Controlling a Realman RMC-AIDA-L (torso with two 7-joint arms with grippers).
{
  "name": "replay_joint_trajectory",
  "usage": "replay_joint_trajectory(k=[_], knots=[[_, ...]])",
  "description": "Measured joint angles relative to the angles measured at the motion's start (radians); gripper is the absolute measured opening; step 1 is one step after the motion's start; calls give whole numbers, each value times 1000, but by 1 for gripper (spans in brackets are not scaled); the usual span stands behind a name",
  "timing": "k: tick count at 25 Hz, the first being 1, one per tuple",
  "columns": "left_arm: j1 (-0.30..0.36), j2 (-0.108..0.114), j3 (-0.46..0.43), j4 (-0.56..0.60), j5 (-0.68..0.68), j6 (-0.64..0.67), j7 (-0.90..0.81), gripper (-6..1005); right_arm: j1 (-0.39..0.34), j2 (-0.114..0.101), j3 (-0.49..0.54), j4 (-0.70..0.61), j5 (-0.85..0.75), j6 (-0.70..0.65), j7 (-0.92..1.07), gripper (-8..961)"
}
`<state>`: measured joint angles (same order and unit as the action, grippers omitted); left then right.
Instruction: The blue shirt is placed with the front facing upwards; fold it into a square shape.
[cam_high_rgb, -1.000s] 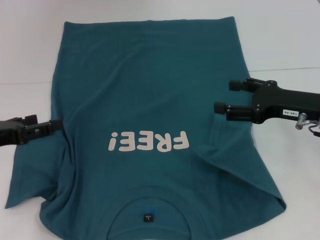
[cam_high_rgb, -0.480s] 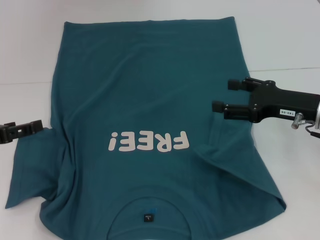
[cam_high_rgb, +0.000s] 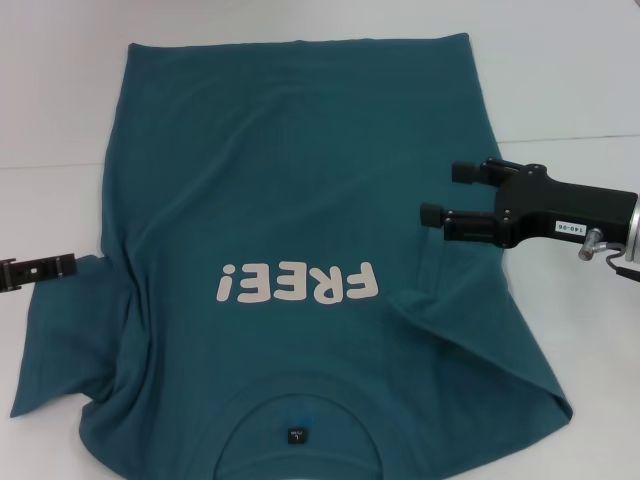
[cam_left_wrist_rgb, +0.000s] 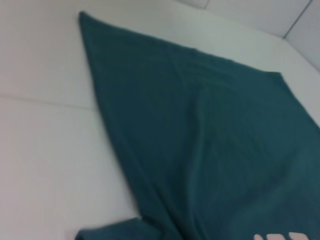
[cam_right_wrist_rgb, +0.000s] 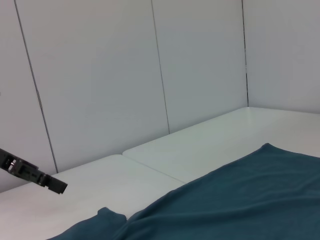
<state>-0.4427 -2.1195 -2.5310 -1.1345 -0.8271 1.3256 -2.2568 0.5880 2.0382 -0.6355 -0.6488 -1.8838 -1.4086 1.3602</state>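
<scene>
The blue shirt (cam_high_rgb: 300, 190) lies spread front-up on the white table, its collar and small dark neck label (cam_high_rgb: 298, 435) nearest me. The white "FREE!" letters (cam_high_rgb: 298, 283) read upside-down. Both sleeves are rumpled, the left sleeve (cam_high_rgb: 60, 340) and the right sleeve (cam_high_rgb: 500, 340). My right gripper (cam_high_rgb: 440, 192) hovers open over the shirt's right side, above the sleeve, holding nothing. Only a thin black part of my left gripper (cam_high_rgb: 40, 268) shows at the left edge, just off the shirt's left side. The shirt (cam_left_wrist_rgb: 210, 150) also fills part of the left wrist view. In the right wrist view I see the shirt (cam_right_wrist_rgb: 240, 200) and, farther off, the left gripper (cam_right_wrist_rgb: 35, 175).
The white table (cam_high_rgb: 560, 80) extends bare around the shirt, with a seam line (cam_high_rgb: 50, 165) running across it. Pale wall panels (cam_right_wrist_rgb: 125, 75) stand behind the table's far side.
My left gripper has drawn back to the left, off the shirt's left edge. My right gripper has shifted slightly left and stays open. The shirt has not moved.
</scene>
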Motion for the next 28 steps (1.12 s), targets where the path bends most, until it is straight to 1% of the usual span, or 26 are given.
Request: replay_joint_trajectory(k=[6, 10, 15, 18, 22, 28], knots=[[-23, 10, 0, -1, 100, 13, -121, 936, 2, 5, 1, 0, 0, 2, 1, 931], [-30, 17, 0, 1, 132, 30, -146, 937, 2, 9, 1, 0, 0, 3, 2, 930], [-33, 17, 2, 4, 167, 39, -166, 937, -2, 17, 1, 0, 0, 9, 2, 928], [-52, 17, 13, 23, 205, 31, -181, 937, -3, 18, 1, 0, 0, 14, 2, 928], [-96, 20, 15, 59, 259, 21, -200, 937, -4, 18, 0, 0, 0, 15, 2, 928], [-126, 29, 14, 95, 267, -5, -201, 937, -6, 22, 0, 0, 0, 14, 2, 927]])
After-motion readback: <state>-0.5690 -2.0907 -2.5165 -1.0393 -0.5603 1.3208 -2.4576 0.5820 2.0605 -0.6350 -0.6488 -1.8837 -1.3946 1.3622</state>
